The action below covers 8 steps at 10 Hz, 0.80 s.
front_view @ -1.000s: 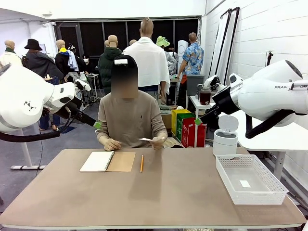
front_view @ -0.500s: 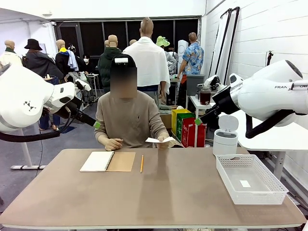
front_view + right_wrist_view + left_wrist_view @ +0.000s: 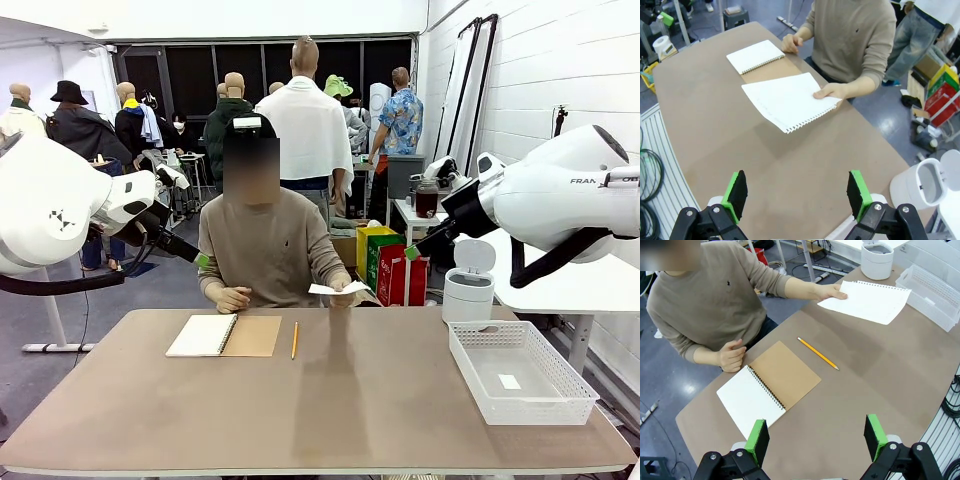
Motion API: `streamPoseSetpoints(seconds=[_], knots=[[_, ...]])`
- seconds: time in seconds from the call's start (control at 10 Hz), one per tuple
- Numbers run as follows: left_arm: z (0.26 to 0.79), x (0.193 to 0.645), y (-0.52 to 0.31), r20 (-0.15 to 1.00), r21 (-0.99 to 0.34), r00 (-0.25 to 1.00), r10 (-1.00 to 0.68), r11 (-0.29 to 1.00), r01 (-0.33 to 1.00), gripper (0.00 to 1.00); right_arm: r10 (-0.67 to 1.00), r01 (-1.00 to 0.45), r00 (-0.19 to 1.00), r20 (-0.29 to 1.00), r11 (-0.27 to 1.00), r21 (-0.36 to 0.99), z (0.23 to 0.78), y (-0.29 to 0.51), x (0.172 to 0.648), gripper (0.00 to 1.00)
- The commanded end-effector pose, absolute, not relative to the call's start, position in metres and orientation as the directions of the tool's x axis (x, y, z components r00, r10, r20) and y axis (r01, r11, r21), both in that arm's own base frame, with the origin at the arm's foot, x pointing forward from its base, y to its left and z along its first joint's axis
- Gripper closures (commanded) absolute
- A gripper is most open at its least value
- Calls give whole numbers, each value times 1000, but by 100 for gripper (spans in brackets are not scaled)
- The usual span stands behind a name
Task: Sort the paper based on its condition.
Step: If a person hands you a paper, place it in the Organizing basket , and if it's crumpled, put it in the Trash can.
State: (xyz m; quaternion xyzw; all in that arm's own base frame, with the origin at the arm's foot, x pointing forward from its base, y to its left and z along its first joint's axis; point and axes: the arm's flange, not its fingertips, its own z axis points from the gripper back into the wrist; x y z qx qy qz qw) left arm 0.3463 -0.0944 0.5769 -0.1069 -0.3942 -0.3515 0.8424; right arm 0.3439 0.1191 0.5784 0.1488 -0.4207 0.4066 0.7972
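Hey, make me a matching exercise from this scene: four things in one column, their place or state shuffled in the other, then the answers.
1. paper
2. notebook
3. pencil
4. basket

A. lies open on the table
B. orange, beside the notebook
C. white, at the table's right end
D. held in the person's hand

Pairs: 1-D, 2-A, 3-B, 4-C
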Motion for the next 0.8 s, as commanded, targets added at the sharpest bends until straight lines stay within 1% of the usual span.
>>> streamPoseSetpoints(seconds=[0.0, 0.2, 0.3, 0.5, 0.7], knots=[[577, 345, -94, 739, 94, 437, -513, 720, 687, 0, 449, -712, 455, 769, 702, 11, 583, 121, 355, 0], [577, 345, -94, 739, 94, 437, -513, 720, 687, 0, 320, -599, 609, 726, 785, 157, 579, 115, 359, 0], [577, 345, -94, 739, 94, 437, -513, 720, 687, 0, 274, -551, 671, 689, 806, 216, 573, 112, 362, 0], [577, 345, -94, 739, 94, 437, -513, 720, 687, 0, 178, -473, 785, 594, 791, 388, 551, 103, 371, 0], [577, 345, -94, 739, 94, 437, -513, 720, 687, 0, 127, -417, 838, 531, 777, 471, 531, 97, 379, 0]])
